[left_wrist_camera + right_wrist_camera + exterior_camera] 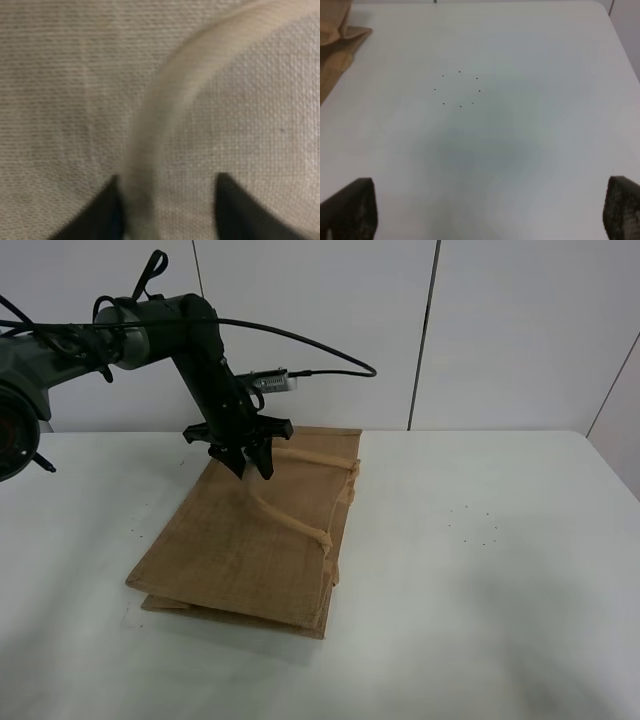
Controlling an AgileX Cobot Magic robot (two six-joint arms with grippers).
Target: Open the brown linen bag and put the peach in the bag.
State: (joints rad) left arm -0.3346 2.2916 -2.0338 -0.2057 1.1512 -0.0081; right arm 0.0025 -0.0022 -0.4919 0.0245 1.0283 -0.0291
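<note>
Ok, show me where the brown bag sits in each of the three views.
Exterior high: the brown bag lies flat left of centre on the white table, under the left tool.
Left wrist: its weave fills the picture, the pale handle running between the tool's fingers.
Right wrist: only a corner shows at the picture's edge.
Shared landmark: the ring of black dots, in the high and right wrist views.

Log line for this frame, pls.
phase: releasing bag handle | left gripper: open, astride handle | brown linen bag: flat, closed | right gripper: open, over bare table | peach: not visible
</note>
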